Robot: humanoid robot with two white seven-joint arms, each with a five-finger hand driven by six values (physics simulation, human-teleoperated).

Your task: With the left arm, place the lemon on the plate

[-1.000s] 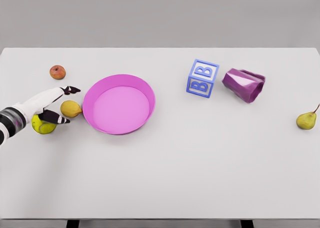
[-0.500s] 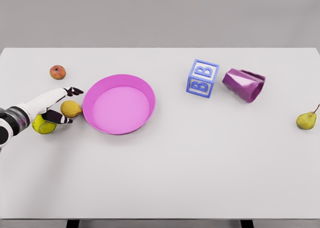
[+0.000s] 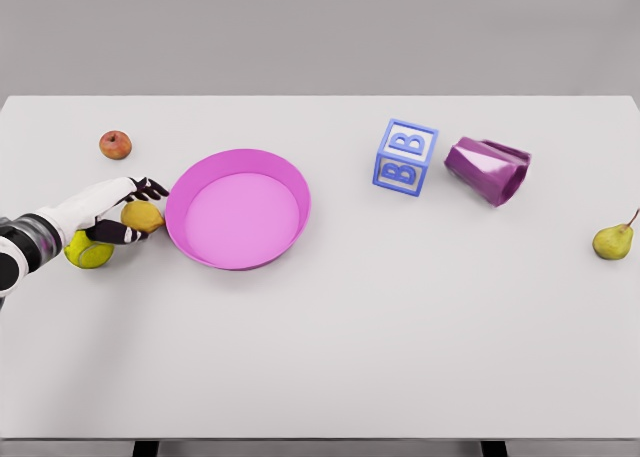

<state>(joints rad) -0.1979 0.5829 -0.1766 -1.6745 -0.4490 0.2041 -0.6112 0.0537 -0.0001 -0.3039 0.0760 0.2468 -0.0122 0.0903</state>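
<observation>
The yellow-orange lemon (image 3: 144, 218) lies on the white table just left of the pink plate (image 3: 290, 182). My left hand (image 3: 140, 212) reaches in from the left edge and wraps it. The dark fingertips (image 3: 152, 188) press on the lemon's far side and the thumb (image 3: 120, 235) on its near side. The lemon still rests on the table. The plate holds nothing. The right arm is out of view.
A yellow-green ball (image 3: 86, 251) sits under my left wrist. A small red apple (image 3: 115, 144) lies behind the hand. Further right are a blue letter block (image 3: 405, 157), a tipped purple cup (image 3: 488, 169) and a pear (image 3: 613, 241) near the right edge.
The left hand's fingers and thumb have drawn in around the lemon, from spread apart to touching it. The lemon has not moved.
</observation>
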